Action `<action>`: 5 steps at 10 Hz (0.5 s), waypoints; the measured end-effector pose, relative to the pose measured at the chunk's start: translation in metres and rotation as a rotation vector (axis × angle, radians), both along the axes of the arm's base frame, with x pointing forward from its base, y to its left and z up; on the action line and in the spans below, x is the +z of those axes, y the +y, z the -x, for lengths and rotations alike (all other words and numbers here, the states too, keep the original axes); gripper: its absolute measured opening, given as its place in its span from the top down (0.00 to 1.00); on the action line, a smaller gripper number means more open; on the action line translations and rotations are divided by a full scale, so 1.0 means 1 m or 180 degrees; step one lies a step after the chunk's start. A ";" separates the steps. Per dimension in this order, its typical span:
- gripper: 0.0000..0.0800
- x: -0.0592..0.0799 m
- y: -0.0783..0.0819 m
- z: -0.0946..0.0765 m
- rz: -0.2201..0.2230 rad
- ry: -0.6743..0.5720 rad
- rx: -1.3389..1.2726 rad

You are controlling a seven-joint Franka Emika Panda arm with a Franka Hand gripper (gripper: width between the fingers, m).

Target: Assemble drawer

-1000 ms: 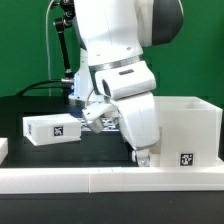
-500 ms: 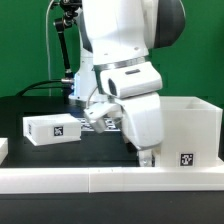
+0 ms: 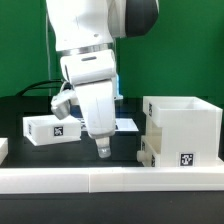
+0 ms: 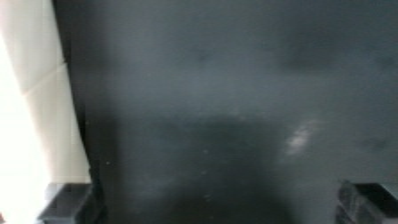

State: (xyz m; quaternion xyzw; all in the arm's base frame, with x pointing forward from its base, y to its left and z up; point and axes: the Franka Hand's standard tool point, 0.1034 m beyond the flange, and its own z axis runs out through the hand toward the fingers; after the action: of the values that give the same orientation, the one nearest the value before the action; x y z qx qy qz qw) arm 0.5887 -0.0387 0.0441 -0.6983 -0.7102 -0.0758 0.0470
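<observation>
While the arm (image 3: pixel 90 60) hung over the middle of the black surface (image 3: pixel 40 108), its fingers (image 3: pixel 103 151) pointed down and stopped short of the surface, touching nothing. In the wrist view the two fingers (image 4: pixel 68 204) stood well apart with only the dark, bare surface (image 4: pixel 214 120) between them, so they were released and held nothing. A white strip (image 4: pixel 25 90) ran along one edge of that view; what it belonged to could not be told.

The large housing (image 3: pixel 186 128) of the drawer stood on the surface at the exterior view's right, open side up, with a square tag on its front face. A smaller white piece (image 3: pixel 147 152) sat against its lower flank towards the arm, touching it; whether it was a tray could not be told. One small tray (image 3: pixel 52 130), tagged on its front, lay at the exterior view's left, well apart from the housing, with the fingers between the two.

The long low white rail (image 3: pixel 100 181) ran across the front of the surface. Behind the arm lay the marker board (image 3: pixel 127 124), flat. A green wall (image 3: pixel 22 45) closed off the room at the back.
</observation>
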 end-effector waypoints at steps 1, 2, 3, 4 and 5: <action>0.19 0.009 -0.009 0.009 0.0043 -0.0053 -0.0065; 0.19 0.017 -0.019 0.026 0.0087 -0.0070 -0.0143; 0.19 0.023 -0.027 0.040 0.0123 -0.0059 -0.0193; 0.19 0.031 -0.034 0.045 0.0150 -0.0046 -0.0236; 0.19 0.042 -0.037 0.043 0.0169 -0.0014 -0.0237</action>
State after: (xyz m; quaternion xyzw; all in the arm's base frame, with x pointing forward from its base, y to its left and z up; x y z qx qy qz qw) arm 0.5457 -0.0757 0.0861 -0.7250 -0.6857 -0.0602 0.0240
